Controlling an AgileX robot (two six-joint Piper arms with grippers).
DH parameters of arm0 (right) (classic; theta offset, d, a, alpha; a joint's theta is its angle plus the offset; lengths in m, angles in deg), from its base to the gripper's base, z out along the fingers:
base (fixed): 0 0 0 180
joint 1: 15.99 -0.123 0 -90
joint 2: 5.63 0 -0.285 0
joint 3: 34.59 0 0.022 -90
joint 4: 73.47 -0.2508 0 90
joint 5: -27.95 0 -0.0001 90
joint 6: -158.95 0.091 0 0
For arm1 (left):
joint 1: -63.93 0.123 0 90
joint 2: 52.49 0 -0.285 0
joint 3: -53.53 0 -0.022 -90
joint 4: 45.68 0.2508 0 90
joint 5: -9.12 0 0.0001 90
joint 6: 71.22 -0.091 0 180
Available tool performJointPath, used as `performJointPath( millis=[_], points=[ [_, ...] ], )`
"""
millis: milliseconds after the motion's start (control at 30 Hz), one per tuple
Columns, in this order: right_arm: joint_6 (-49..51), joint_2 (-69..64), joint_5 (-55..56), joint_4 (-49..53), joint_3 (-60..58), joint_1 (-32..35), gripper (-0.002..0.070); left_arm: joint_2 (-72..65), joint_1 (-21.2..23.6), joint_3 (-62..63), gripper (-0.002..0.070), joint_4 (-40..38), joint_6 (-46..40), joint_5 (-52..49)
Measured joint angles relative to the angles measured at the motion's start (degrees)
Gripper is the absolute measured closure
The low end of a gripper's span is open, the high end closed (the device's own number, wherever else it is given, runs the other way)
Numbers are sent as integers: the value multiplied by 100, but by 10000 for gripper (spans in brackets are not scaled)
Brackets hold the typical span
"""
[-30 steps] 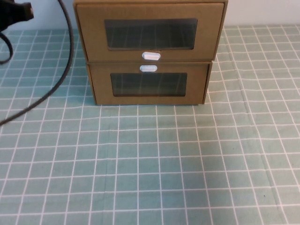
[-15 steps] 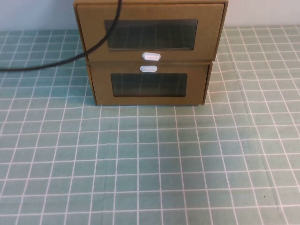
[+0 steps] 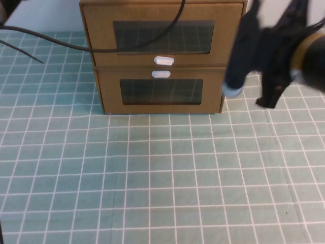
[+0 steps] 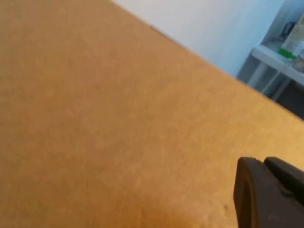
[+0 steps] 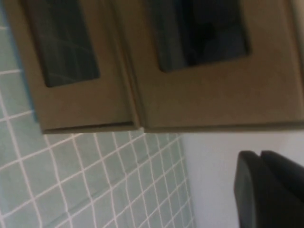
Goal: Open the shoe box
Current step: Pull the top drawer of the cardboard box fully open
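Standing at the far middle of the green checked cloth, two brown cardboard shoe boxes are stacked, both shut. The right gripper is held just beside their right edge, closed on nothing. The left gripper is seen close over plain brown cardboard; whether it is open or closed cannot be told.

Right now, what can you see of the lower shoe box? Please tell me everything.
The lower shoe box is brown cardboard, with a dark rectangular window in its front and a small white pull tab above it. It is closed, stands level on the green checked cloth and carries a similar upper box. The shut right gripper hangs near its right edge; the left gripper faces plain cardboard.
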Motion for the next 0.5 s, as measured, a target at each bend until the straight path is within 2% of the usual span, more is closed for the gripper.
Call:
performJointPath(
  millis=[100, 200, 367, 500],
  points=[
    [474, -404, -231, 646, 0, -461, 689, -204, -3, 51, 680, 134, 183, -174],
    [1138, -744, -309, 861, 0, -725, 689, -248, -3, 102, 680, 221, 441, -232],
    [1701, -1227, -143, 1315, 0, -1040, 689, -248, -3, 124, 680, 295, 606, -372],
    [3025, -1563, 184, 2294, 32, -1082, 689, -279, -3, 159, 680, 284, 697, -494]
  ],
)
